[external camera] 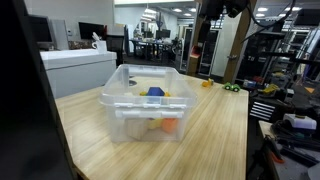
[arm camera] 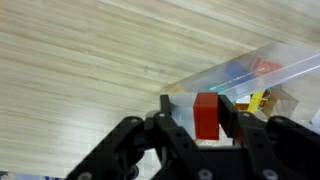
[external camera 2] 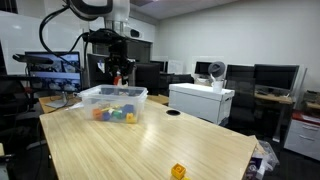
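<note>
small yellow block [external camera 2: 178, 171] low middle, on pale wooden table [external camera 2: 120, 150] | big white box machine [external camera 2: 200, 102] middle right | little green toy [external camera: 232, 88] right of middle

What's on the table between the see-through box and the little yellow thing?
Nothing. In an exterior view, the wooden table is bare between the see-through box and the little yellow thing.

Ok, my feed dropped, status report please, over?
Tool shut on red block. Block held in air beside clear bin rim, coloured blocks inside. No obstruction seen.
</note>
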### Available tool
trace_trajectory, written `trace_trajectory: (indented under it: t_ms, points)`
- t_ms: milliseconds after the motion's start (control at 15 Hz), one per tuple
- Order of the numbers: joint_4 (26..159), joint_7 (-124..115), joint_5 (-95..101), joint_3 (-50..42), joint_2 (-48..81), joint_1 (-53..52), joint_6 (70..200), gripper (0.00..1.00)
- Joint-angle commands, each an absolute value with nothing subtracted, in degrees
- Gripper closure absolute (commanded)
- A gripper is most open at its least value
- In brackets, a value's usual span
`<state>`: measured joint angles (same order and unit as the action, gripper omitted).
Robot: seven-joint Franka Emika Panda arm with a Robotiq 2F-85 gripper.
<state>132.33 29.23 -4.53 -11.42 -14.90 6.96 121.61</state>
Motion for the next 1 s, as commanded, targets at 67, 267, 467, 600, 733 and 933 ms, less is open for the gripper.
trace_trajectory:
  t_ms: [67, 267, 467, 600, 733, 933]
  points:
    - [135.98, 28.46, -6.33, -9.87, -16.59, 3.18, 125.21, 0.76]
    - [136.24, 25.04, -5.64, -7.91, -14.98, 1.35, 127.87, 0.76]
    - [135.8, 21.25, -5.05, -5.8, -12.26, 0.14, 132.11, 0.76]
    - [135.07, 18.29, -4.62, -4.39, -10.03, -0.37, 135.08, 0.76]
    - [134.7, 15.28, -3.73, -3.22, -8.24, -0.41, 137.9, 0.76]
    - [134.08, 12.04, -3.24, -2.36, -6.85, -0.13, 139.72, 0.24]
